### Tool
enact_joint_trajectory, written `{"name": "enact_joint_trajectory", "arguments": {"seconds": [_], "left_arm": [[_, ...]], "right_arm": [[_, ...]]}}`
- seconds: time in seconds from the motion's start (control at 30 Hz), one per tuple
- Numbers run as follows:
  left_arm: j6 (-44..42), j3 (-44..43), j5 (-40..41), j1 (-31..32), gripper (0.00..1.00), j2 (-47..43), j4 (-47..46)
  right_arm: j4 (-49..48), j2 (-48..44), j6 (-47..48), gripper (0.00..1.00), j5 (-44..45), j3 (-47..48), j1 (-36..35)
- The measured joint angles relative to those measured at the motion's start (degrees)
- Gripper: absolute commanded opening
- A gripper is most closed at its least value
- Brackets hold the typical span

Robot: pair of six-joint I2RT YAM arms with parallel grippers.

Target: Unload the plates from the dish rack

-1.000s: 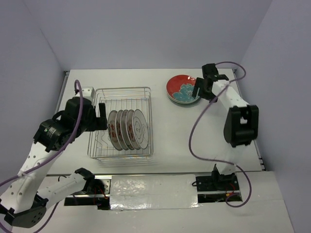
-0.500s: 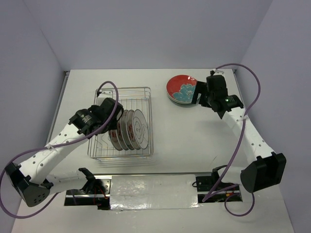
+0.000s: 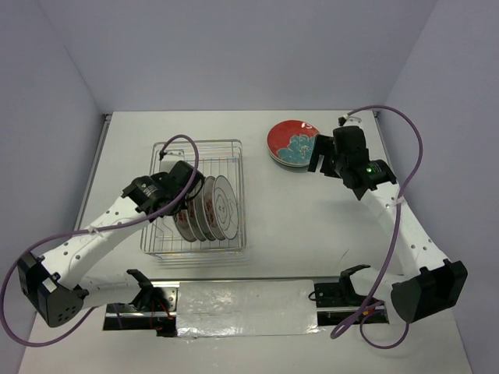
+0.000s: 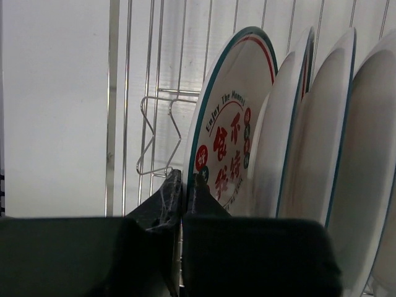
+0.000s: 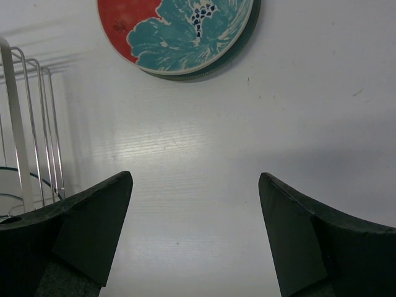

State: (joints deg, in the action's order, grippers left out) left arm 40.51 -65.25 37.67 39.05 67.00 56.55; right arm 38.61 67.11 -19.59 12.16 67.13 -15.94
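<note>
Several plates (image 3: 221, 207) stand on edge in the wire dish rack (image 3: 234, 143). My left gripper (image 3: 182, 201) reaches into the rack from the left. In the left wrist view it (image 4: 186, 184) is shut on the teal rim of the leftmost plate (image 4: 230, 139), which is white with red characters. Other white plates (image 4: 322, 154) stand in a row to its right. A red plate with a teal flower (image 3: 291, 142) tops a small stack at the back right. My right gripper (image 3: 320, 155) hovers open beside that stack, holding nothing (image 5: 195, 185).
The rack's zigzag wire divider (image 4: 158, 133) shows left of the held plate. The rack's wire side (image 5: 25, 124) is at the left edge of the right wrist view, and the red plate (image 5: 179, 31) at its top. A purple cable (image 3: 175, 142) loops over the rack's back left corner.
My left arm swung into the rack and its jaws closed on the leftmost plate's rim. The right arm shifted a little beside the red stack, jaws still open.
</note>
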Motion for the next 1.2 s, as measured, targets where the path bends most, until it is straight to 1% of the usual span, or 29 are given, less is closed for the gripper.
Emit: {"name": "enact_joint_trajectory", "arguments": {"seconds": [0.03, 0.17, 0.3, 0.4, 0.47, 0.53, 0.6, 0.67, 0.73, 0.77, 0.8, 0.87, 0.9, 1.0, 1.1, 1.2], "left_arm": [[0.04, -0.24, 0.13, 0.0, 0.0, 0.04, 0.48], [-0.22, -4.94, 1.03, 0.31, 0.0, 0.48, 4.96], [-0.92, -16.33, 5.46, 0.31, 0.0, 2.19, 12.98], [-0.28, -25.64, 9.73, 0.33, 0.0, 4.96, 16.92], [-0.02, -31.02, 12.39, 0.44, 0.0, 6.91, 18.51], [-0.02, -35.93, 14.95, 0.46, 0.0, 8.63, 19.89], [-0.46, -41.09, 17.68, 0.46, 0.0, 10.54, 20.92], [-1.6, -46.84, 20.46, 0.48, 0.0, 12.7, 21.0], [-4.39, -52.11, 22.64, 0.46, 0.0, 14.62, 18.82], [-5.2, -52.74, 22.91, 0.5, 0.0, 14.69, 17.16], [-7.26, -52.11, 22.6, 0.5, 0.0, 14.01, 13.86], [-10.64, -46.95, 17.99, 0.46, 0.0, 10.25, 5.27], [-11.61, -41.79, 14.05, 0.42, 0.0, 6.84, -0.24], [-11.98, -26.82, 0.39, 0.44, 0.0, -3.93, -14.53], [-10.21, -15.63, -12.15, 0.44, 0.0, -11.98, -27.06], [-7.54, -8.68, -21.11, 0.44, 0.0, -15.39, -38.07]], "right_arm": [[0.35, -0.31, 0.0, 0.9, 0.28, 0.0, -0.22], [1.68, -2.56, 0.02, 0.9, 1.01, 0.48, -0.7], [3.13, -4.9, 0.09, 0.91, 2.01, 2.47, -0.81], [3.39, -6.36, 0.24, 0.91, 2.47, 3.32, -0.81], [3.54, -7.32, 0.42, 1.0, 2.45, 3.8, -0.85], [3.32, -8.15, 0.63, 1.0, 1.92, 4.2, -0.9], [2.51, -9.27, 0.63, 1.0, -0.39, 4.11, -0.92], [0.11, -10.88, 0.5, 1.0, -4.9, 3.26, -0.92], [-4.92, -13.18, -0.61, 1.0, -12.55, 0.94, -0.94], [-6.75, -13.88, -1.11, 1.0, -15.39, -0.04, -0.96], [-10.38, -14.71, -2.47, 1.0, -20.79, -1.84, -0.96], [-17.53, -15.15, -5.73, 1.0, -29.53, -4.96, -0.96], [-22.4, -14.99, -8.31, 1.0, -34.23, -6.67, -1.03], [-34.03, -12.41, -14.93, 1.0, -43.45, -9.77, -1.14], [-40.28, -10.03, -18.75, 1.0, -47.45, -10.23, -1.4], [-42.14, -8.74, -20.11, 0.98, -47.89, -9.57, -1.51]]}}
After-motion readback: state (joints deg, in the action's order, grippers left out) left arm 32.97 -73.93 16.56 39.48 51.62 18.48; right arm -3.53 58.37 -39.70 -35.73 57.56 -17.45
